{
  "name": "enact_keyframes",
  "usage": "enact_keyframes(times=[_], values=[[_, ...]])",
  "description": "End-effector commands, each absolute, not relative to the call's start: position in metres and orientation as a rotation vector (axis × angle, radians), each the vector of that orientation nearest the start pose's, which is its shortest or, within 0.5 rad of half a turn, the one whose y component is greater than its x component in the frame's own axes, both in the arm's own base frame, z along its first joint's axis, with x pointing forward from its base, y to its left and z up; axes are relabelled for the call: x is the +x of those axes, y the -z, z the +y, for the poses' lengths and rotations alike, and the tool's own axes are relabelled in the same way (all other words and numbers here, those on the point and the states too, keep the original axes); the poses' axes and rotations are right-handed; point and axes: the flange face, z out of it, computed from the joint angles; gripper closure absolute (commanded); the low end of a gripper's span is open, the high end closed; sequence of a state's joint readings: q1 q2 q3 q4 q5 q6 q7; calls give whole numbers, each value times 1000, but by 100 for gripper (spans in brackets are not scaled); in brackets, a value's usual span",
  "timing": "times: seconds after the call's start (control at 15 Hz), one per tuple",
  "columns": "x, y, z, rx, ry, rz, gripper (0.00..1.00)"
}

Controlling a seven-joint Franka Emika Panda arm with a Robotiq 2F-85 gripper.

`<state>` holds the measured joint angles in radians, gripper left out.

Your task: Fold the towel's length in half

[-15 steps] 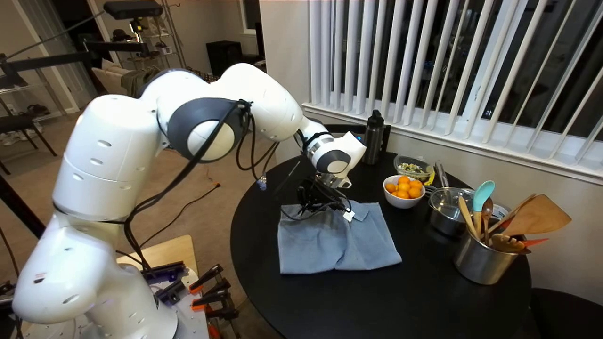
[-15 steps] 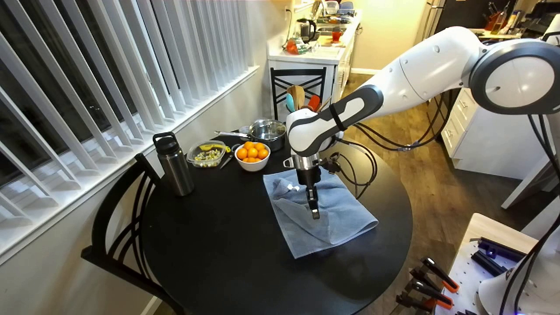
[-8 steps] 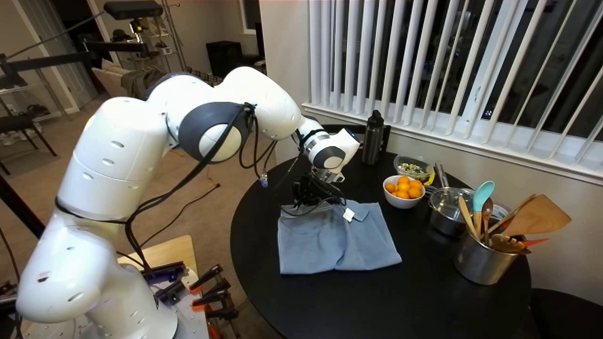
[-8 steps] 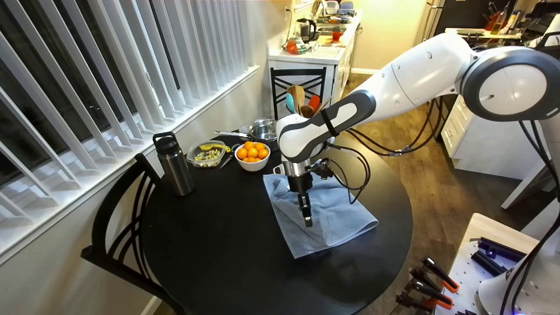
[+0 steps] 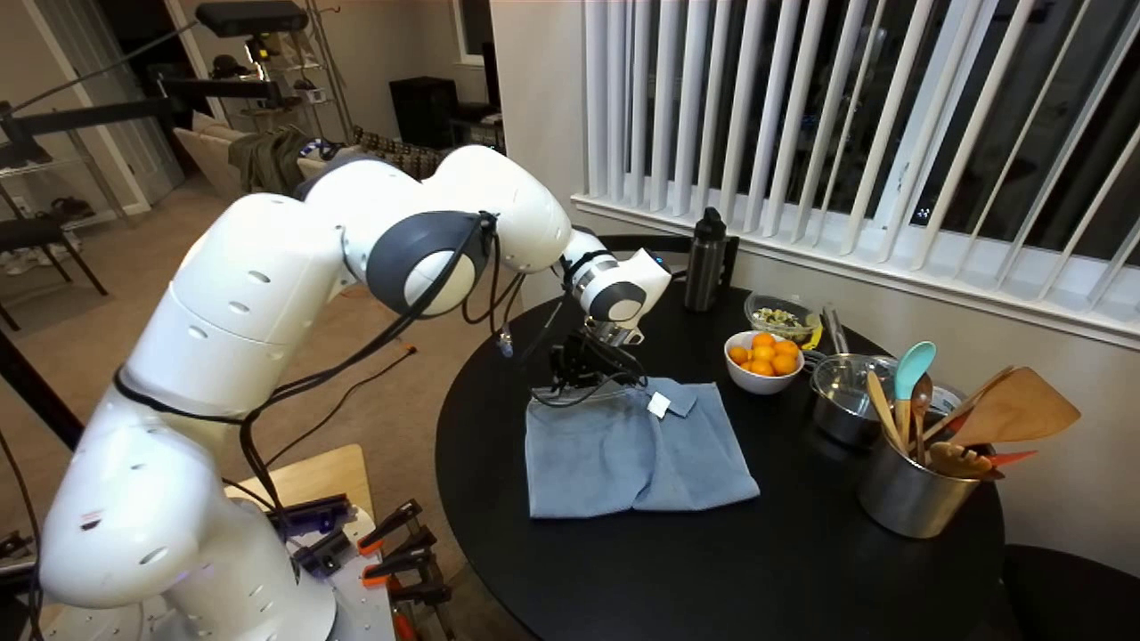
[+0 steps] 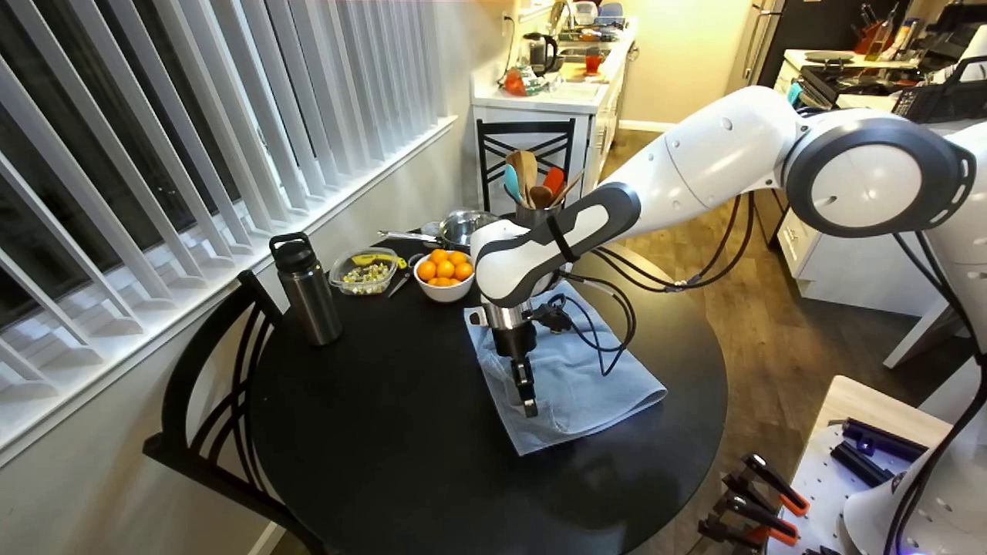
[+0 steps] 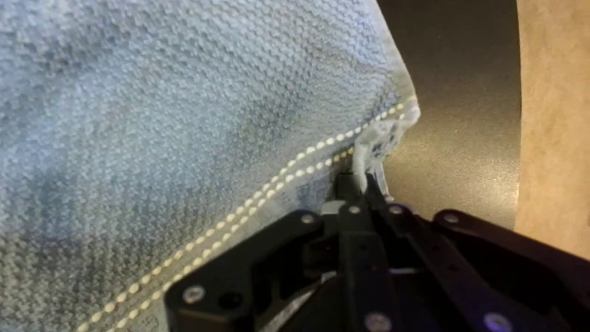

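Shifts tool (image 6: 530, 410) across towel (image 6: 586, 397) toward the corner (image 6: 521, 445) lying past it, keeping the white edge (image 7: 362, 159) pinched tight, likely nudging the fold nearer to half.

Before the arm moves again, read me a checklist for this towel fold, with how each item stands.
1. Gripper shut: ok.
2. Towel hem in its grip: ok, looks pinched in the wrist view.
3. Blue-grey towel wholly on the round black table: ok.
4. White bowl of oranges apart from the towel: ok.
5. Black cables off the towel: cannot tell.
6. Layers lined up: cannot tell, robot arm hides part.
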<state>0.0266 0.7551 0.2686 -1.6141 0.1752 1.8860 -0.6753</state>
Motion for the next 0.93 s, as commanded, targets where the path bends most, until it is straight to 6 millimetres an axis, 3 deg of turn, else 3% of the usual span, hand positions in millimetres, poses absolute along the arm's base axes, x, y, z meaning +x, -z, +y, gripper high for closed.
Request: enact_keyframes(times=[0.0,0.4,0.53,0.87], values=[[613,-165,192,-2408,-544,-1092,98],[613,-160,198,-2397,-549,-1098,98],[612,-160,200,-2388,-560,-1091,71],[608,-161,202,-2335,-582,-1106,42]])
